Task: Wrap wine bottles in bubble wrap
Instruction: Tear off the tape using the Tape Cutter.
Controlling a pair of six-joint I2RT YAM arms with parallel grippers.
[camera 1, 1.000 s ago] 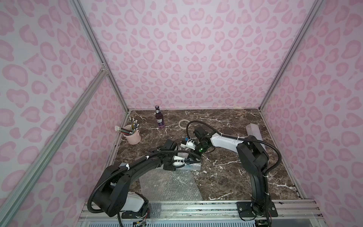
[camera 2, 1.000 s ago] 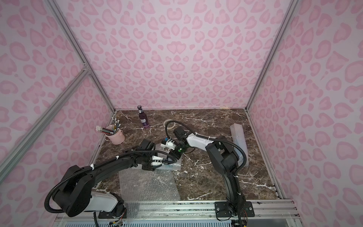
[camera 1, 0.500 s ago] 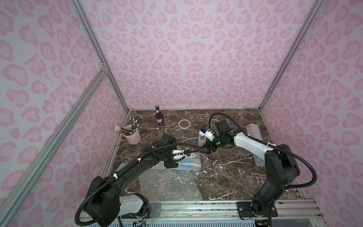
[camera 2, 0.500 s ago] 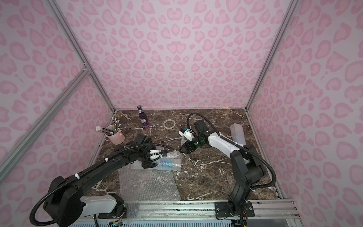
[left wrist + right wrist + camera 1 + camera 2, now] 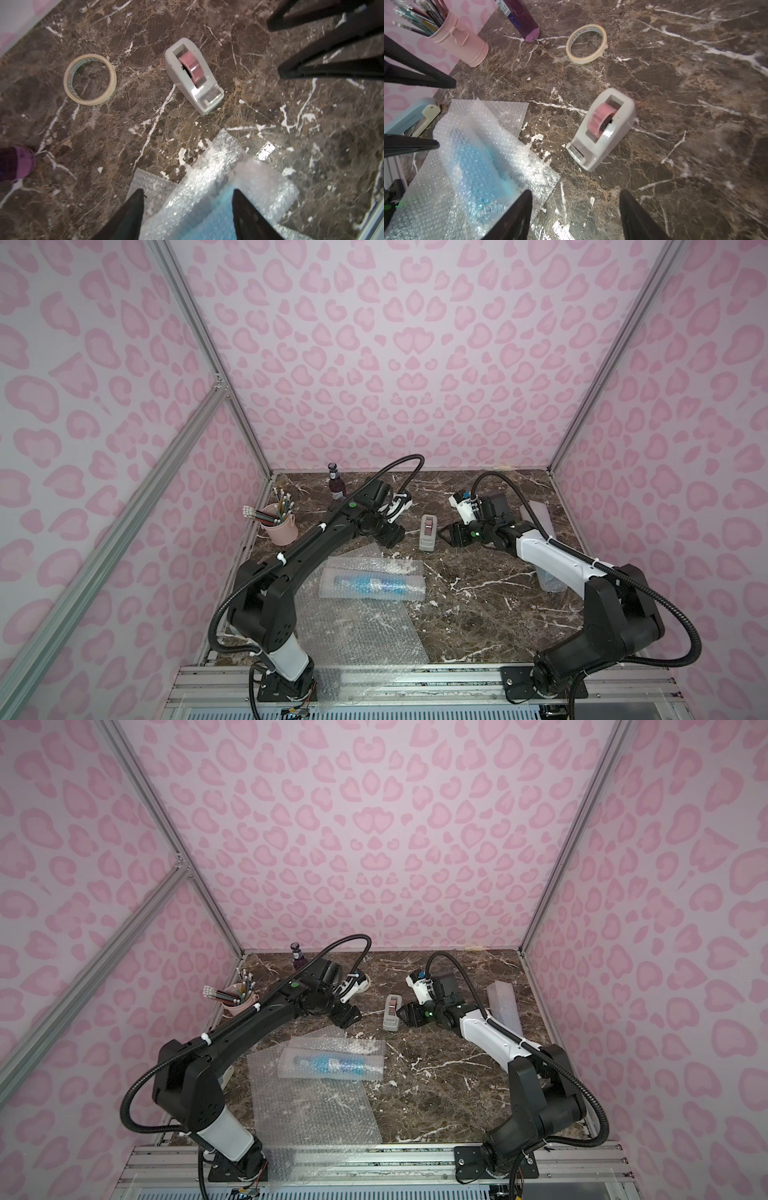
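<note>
A blue wine bottle [image 5: 370, 585] [image 5: 332, 1063] lies on its side rolled in bubble wrap [image 5: 399, 568], and neither gripper touches it. A flat sheet of bubble wrap [image 5: 357, 635] [image 5: 316, 1115] lies under and in front of it. The dark purple bottle [image 5: 336, 485] [image 5: 523, 18] stands at the back. My left gripper [image 5: 391, 537] [image 5: 188, 199] hangs open above the far end of the wrapped bottle [image 5: 207, 218]. My right gripper [image 5: 446, 533] [image 5: 575, 197] is open over bare marble, beside the bundle [image 5: 475, 162]. A second bubble-wrap bundle [image 5: 536, 516] [image 5: 505, 1006] lies at the right.
A grey tape dispenser [image 5: 428, 533] [image 5: 195, 79] [image 5: 604, 128] with pink tape sits between the two grippers. A pale tape ring [image 5: 91, 102] [image 5: 583, 60] lies behind it. A pink pencil cup [image 5: 280, 526] [image 5: 460, 45] stands at the left, a pale blue stapler [image 5: 413, 122] nearer.
Both grippers have risen from the wrapped bottle and drawn back toward the far side, the right one swinging right. The bundle now lies alone.
</note>
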